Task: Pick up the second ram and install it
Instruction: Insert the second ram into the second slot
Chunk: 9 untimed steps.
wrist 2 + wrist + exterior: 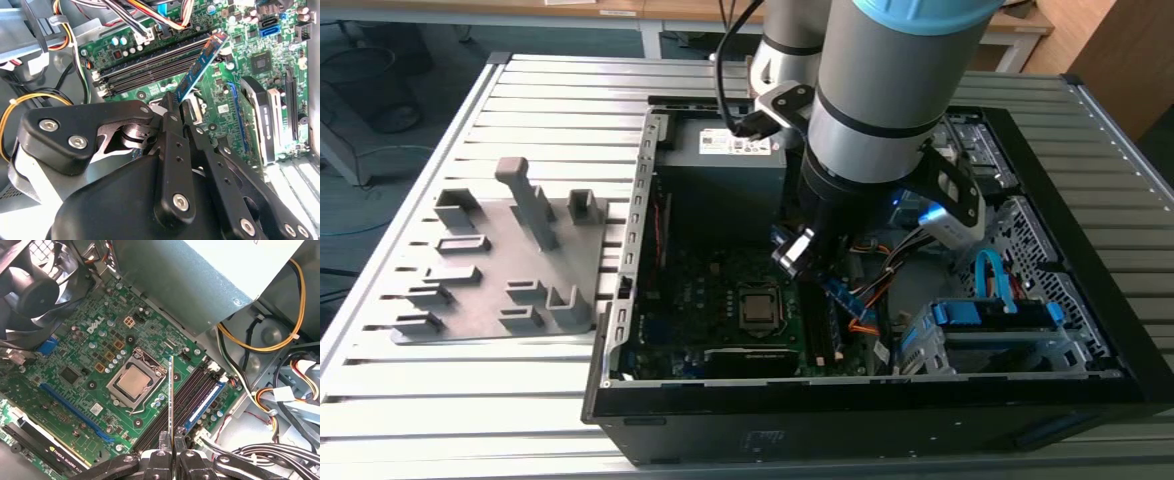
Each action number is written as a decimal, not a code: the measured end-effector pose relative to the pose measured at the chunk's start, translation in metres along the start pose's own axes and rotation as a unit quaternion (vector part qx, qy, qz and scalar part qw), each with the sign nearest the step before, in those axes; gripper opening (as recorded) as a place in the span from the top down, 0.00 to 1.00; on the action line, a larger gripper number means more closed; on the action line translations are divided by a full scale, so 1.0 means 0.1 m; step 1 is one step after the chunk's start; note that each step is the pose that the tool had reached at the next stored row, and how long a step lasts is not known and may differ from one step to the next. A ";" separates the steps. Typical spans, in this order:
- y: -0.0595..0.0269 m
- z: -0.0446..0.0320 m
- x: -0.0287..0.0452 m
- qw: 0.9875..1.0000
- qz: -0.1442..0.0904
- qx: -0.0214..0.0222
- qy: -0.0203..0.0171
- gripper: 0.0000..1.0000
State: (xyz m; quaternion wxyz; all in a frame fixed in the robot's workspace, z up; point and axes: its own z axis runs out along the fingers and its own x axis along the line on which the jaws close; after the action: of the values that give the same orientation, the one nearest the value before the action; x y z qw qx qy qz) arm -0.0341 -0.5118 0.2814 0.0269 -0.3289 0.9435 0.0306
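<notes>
one ram (171, 400), clenched edge-on in the gripper (172, 439), hangs above the board at 3 o'clock of the cpu (757, 308) in the exterior view. step in hand: transfer to slots (192, 386). seating likely requires its edge parallel over an empty slot.

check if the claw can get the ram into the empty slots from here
Probably yes: the claw holds the ram right by the empty slots, and no cable seems to lie across them.
</notes>
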 end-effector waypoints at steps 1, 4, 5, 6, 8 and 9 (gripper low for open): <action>0.000 0.000 0.000 1.000 0.001 0.000 0.000 0.86; 0.000 0.000 0.000 1.000 0.006 0.000 0.000 0.86; 0.000 0.000 0.000 1.000 0.007 0.001 0.000 0.86; 0.000 0.000 0.000 1.000 0.009 0.001 0.000 0.86; 0.000 0.000 0.000 1.000 0.012 0.001 0.000 0.86; 0.000 0.000 0.000 1.000 0.013 0.001 -0.001 0.86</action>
State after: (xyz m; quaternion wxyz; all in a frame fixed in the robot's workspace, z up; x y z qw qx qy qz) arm -0.0341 -0.5118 0.2814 0.0273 -0.3163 0.9478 0.0303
